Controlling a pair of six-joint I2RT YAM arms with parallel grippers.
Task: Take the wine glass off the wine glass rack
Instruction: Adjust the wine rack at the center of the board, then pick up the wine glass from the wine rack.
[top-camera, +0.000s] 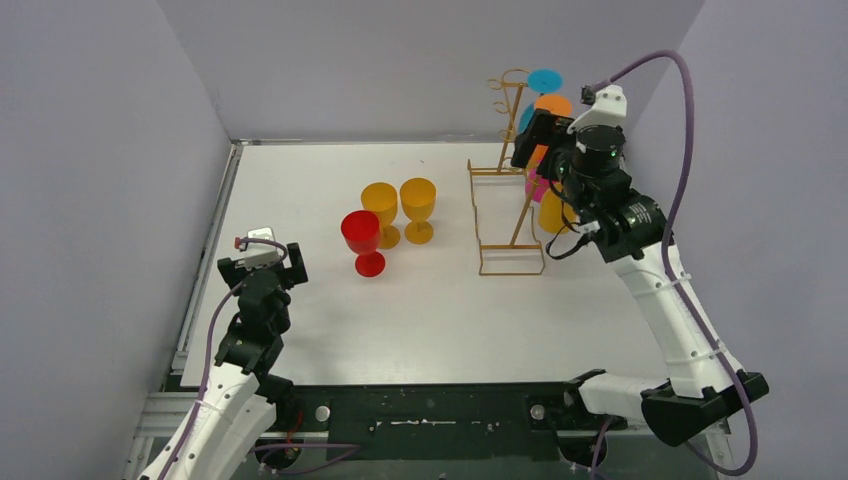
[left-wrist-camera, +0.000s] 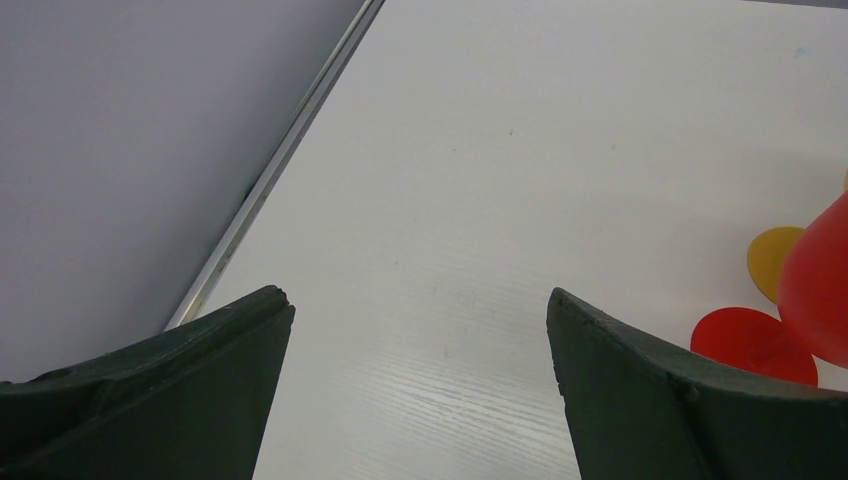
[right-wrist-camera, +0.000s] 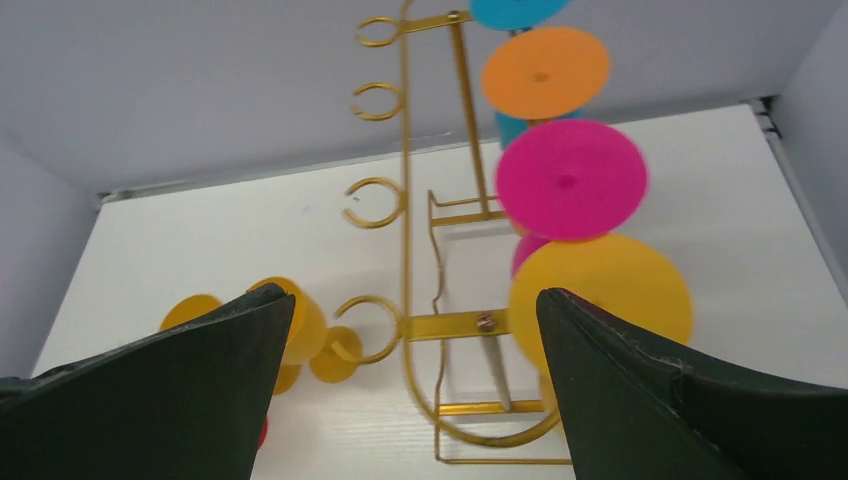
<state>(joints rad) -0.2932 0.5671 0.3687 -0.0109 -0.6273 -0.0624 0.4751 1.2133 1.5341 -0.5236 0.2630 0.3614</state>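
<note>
My right fingers are spread as wide as they go and hold nothing. They are raised beside the wine glass rack, a tall gold wire frame whose upright spine runs straight through the gap between my two right fingers. Four glasses hang bowl-down from the rack arm on my right-finger side, so I see their round feet face on. The yellow wine glass is nearest, with its foot just at my right fingertip and partly hidden behind it. The pink glass lies next beyond it, then the orange glass and the blue glass, farthest ahead. Each stem appears to run away from my fingertips, down toward the table. My left fingers, also wide apart and empty, hover low over the table well away from the rack. A red glass stands just off their right tip. My right arm is far nearer the hanging glasses.
</note>
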